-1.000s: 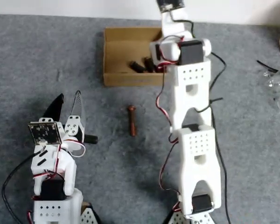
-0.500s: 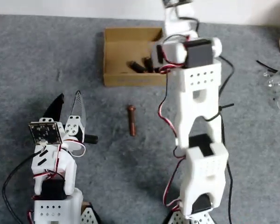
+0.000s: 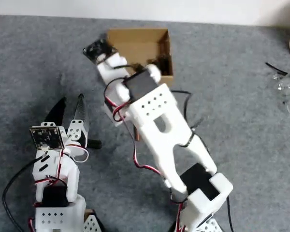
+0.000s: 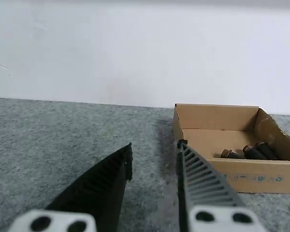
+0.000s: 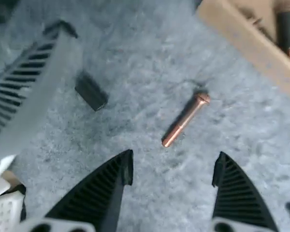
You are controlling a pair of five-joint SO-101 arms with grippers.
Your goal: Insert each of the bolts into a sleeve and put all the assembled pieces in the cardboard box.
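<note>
Bolt pickup looks like the step: my right end effector (image 5: 175,154) hangs wide open, empty, above the copper bolt (image 5: 185,121) on the surface (image 5: 150,63) near the cardboard box (image 5: 237,36); next I'd lower and close.

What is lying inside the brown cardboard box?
Dark cylindrical pieces lie on the floor of the open brown cardboard box, near one end. In the high view the white right arm covers that end, so the count is uncertain.

Print (image 4: 252,178) on cardboard box (image 4: 203,170) illegible.
</note>
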